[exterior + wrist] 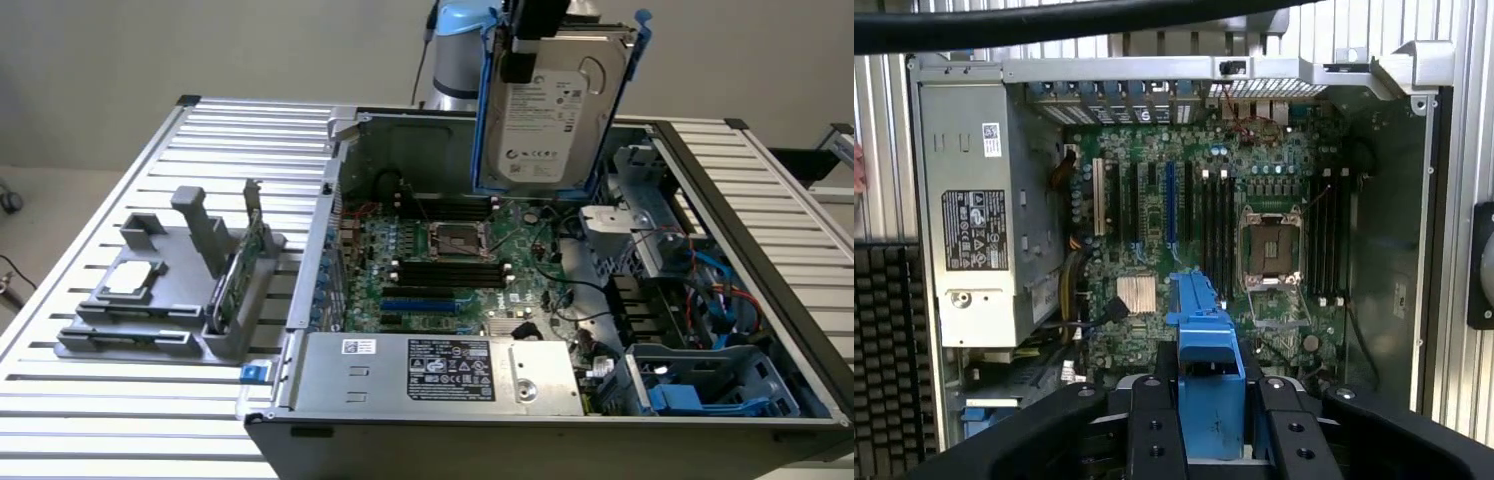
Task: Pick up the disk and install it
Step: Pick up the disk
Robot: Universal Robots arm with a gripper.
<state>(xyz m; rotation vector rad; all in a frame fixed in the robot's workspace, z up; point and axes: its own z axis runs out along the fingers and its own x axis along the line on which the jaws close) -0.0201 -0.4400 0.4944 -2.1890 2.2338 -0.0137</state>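
The disk (554, 110), a silver-grey hard drive with a white label and blue side rails, hangs upright above the back of the open computer case (327, 230). My gripper (541, 35) is shut on its top edge. In the wrist view the disk's blue rail (1209, 345) sits clamped between my black fingers (1157, 425), gripper (1220, 425), and beyond it lies the motherboard (1184, 220). The disk is clear of the case parts below it.
Inside the case are the motherboard (447, 255), a power supply (441, 370) at the front and a blue-lined drive bay (707, 385) at the exterior view's front right. A grey fixture (160, 320) at the exterior view's left holds a square chip (127, 280) and an upright card (243, 260) on the slatted table (94, 400).
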